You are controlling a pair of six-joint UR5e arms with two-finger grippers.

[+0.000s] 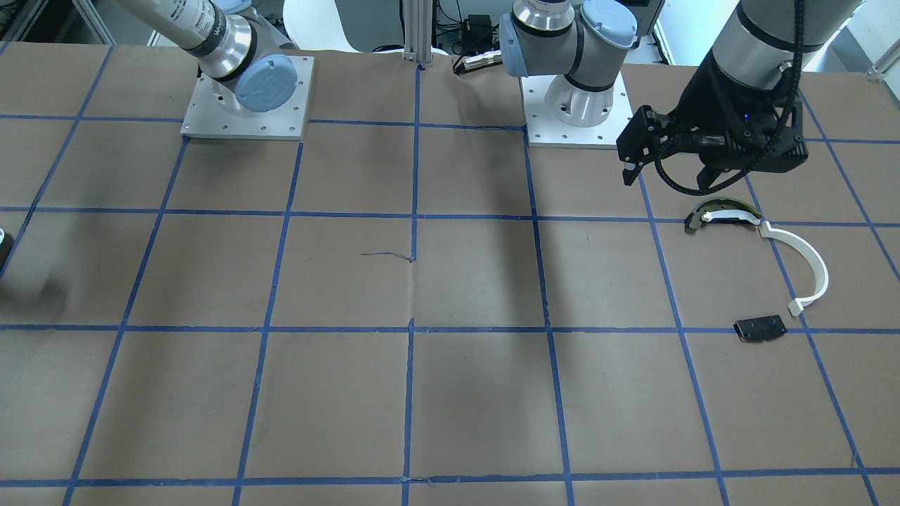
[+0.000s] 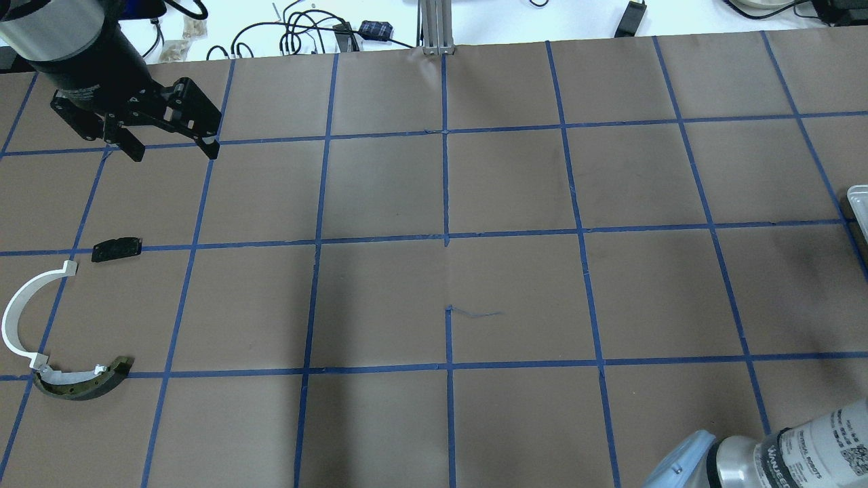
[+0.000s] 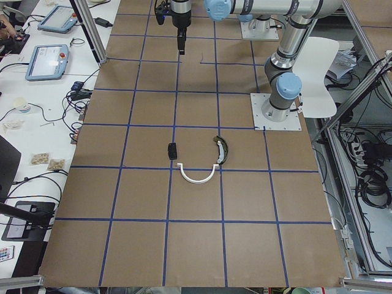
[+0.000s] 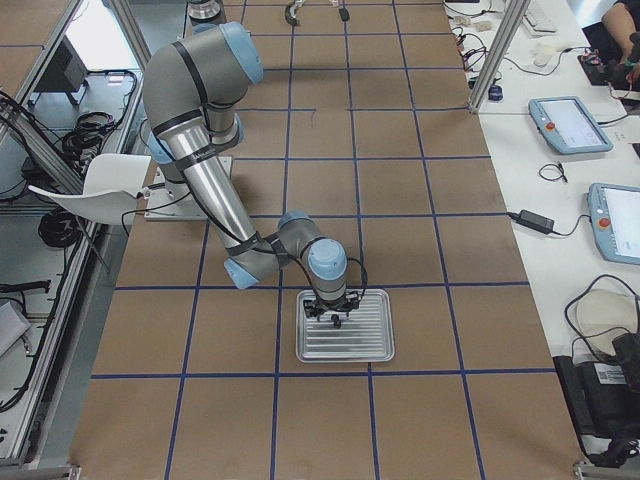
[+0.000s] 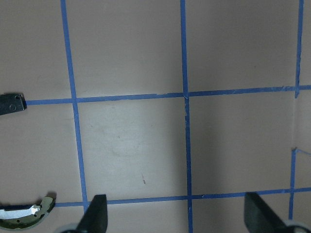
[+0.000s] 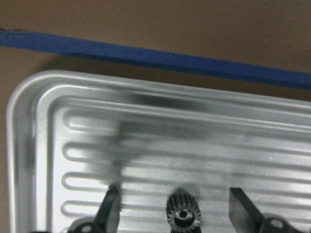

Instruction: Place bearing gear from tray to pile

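bearing gear (image 6: 183, 213) | on tray (image 6: 194, 145) | right fingers (image 6: 111, 206) flanking (not touching)

Arm label (image 2: 810, 444): print too blurred

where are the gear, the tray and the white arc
gear (image 6: 183, 213), right wrist view, toothed top
tray (image 6: 19, 145), right wrist view, left rim
white arc (image 1: 823, 281), front-facing view, middle of the curve
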